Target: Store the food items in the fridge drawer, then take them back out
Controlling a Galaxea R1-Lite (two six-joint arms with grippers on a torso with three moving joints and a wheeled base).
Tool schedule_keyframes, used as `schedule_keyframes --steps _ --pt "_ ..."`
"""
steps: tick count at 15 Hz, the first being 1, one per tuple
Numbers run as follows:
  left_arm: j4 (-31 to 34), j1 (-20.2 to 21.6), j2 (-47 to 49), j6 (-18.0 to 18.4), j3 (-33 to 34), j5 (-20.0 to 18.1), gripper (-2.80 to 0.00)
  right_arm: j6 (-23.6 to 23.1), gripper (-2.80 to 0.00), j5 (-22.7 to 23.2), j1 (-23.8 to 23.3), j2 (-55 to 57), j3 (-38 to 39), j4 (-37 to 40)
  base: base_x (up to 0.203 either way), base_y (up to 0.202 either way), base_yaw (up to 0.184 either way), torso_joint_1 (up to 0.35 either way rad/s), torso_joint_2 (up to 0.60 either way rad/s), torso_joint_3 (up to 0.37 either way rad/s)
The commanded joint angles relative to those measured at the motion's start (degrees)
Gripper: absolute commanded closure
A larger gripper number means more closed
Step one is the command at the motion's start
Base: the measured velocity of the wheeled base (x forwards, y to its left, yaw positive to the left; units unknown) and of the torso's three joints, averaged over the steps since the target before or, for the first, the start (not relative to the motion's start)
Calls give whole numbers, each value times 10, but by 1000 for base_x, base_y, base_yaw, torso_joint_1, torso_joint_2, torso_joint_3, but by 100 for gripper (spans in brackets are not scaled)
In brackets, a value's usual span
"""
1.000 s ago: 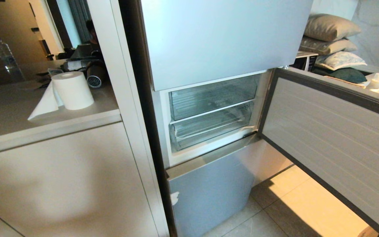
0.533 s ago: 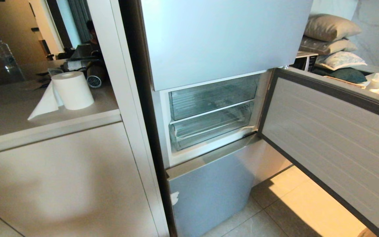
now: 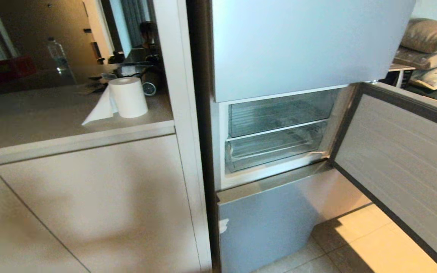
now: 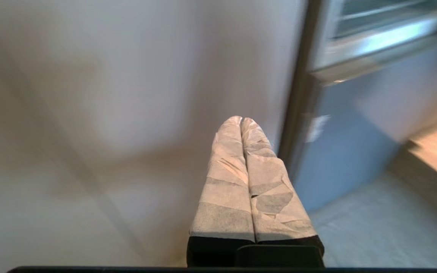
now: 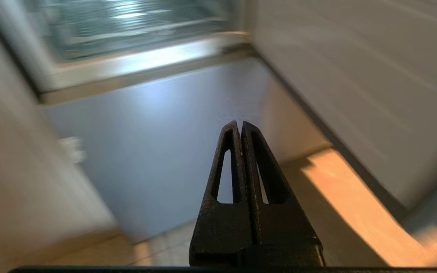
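The fridge's middle door (image 3: 404,159) hangs wide open to the right, baring two clear drawers stacked in the compartment. Both sit pushed in. The lower drawer (image 3: 271,151), shallow with a ribbed floor, looks like the one meant for the food, and I can see nothing lying in it from here. No fruit shows anywhere (not in the drawers, not on the tabletop (image 3: 51,113) to the left, not in either gripper). So where the food is, I cannot tell.

The left gripper (image 4: 241,120), its fingers wrapped in pale tape, is pressed fully closed and holds nothing; it points at the cabinet front (image 4: 108,94) just left of the fridge. The right gripper (image 5: 240,124) is likewise closed tight and empty, aimed at the grey lower door (image 5: 146,151) beneath the open compartment. Both hang low and tucked, likely a carrying pose while the base turns left, toward the cabinet and tabletop.

A paper roll (image 3: 127,97) and a water bottle (image 3: 57,55) stand on the tabletop, well apart from the fridge. I'd judge the storing has not begun: a drawer must be pulled out first.
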Motion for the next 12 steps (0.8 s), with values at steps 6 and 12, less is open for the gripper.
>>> schedule_keyframes --steps 6,12 --pt "1 0 1 0 0 0 0 -2 0 1 0 0 0 0 1 -6 125 1 1 2" --pt "1 0 1 0 0 0 0 -57 0 11 2 96 -71 12 0 0 0 0 0 0"
